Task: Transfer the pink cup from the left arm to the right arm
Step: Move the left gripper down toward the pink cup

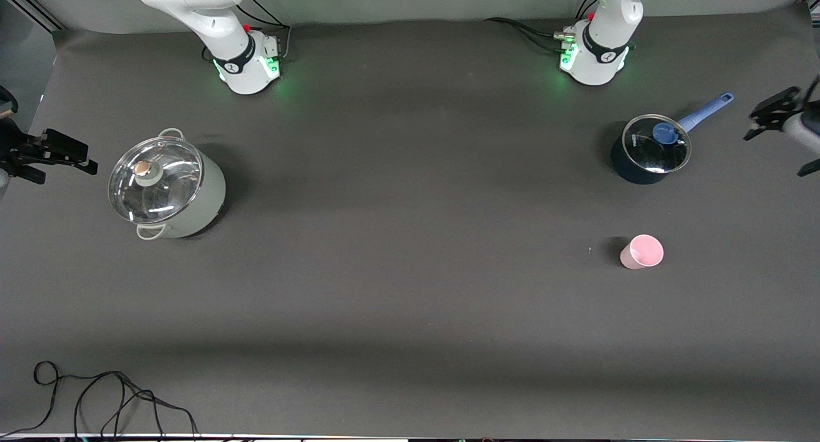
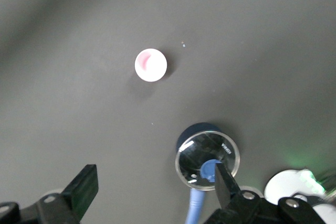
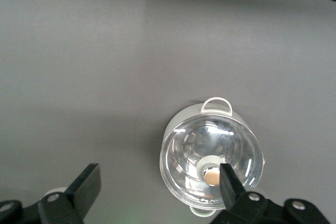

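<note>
The pink cup (image 1: 642, 252) stands upright on the dark table mat, toward the left arm's end and nearer the front camera than the blue saucepan. It also shows in the left wrist view (image 2: 150, 65), mouth up and empty. My left gripper (image 1: 783, 136) hangs open and empty in the air at the left arm's end of the table, beside the saucepan and apart from the cup; its jaws (image 2: 156, 182) stand wide. My right gripper (image 1: 86, 158) is open and empty in the air at the right arm's end, beside the grey lidded pot; its jaws (image 3: 158, 182) stand wide.
A blue saucepan (image 1: 650, 148) with a glass lid and blue handle stands near the left arm's base, also seen in the left wrist view (image 2: 207, 153). A grey lidded pot (image 1: 165, 186) stands toward the right arm's end (image 3: 211, 156). A black cable (image 1: 109, 397) lies at the front edge.
</note>
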`<state>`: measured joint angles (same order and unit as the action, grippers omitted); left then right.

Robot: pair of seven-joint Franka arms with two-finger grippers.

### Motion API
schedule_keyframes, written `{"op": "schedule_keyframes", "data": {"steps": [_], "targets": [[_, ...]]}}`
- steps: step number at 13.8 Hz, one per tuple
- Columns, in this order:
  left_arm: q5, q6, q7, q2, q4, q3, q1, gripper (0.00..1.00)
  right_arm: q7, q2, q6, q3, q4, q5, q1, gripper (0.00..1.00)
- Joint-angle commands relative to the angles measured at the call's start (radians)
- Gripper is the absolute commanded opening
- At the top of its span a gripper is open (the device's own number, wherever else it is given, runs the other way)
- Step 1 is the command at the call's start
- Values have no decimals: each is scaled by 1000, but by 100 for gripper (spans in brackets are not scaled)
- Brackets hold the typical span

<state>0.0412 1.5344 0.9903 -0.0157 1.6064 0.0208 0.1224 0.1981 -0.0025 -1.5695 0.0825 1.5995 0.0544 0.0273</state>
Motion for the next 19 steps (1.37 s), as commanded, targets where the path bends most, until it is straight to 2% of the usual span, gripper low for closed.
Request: {"op": "schedule_keyframes", "data": {"steps": [1, 5, 9, 15, 19], "targets": [[125, -17, 303, 68, -63, -5, 120, 99, -40, -5, 17, -7, -15, -18, 6, 100], [365, -20, 702, 236, -98, -5, 328, 99, -40, -4, 17, -9, -16, -18, 6, 100], [557, -37, 1026, 449, -161, -9, 460, 97, -40, -4, 17, -9, -16, -18, 6, 100], [802, -69, 1411, 741, -180, -13, 526, 97, -40, 1, 17, -9, -16, -16, 5, 100], [873, -73, 1509, 881, -178, -16, 554, 98, -40, 1, 17, -9, -16, -16, 5, 100]]}}
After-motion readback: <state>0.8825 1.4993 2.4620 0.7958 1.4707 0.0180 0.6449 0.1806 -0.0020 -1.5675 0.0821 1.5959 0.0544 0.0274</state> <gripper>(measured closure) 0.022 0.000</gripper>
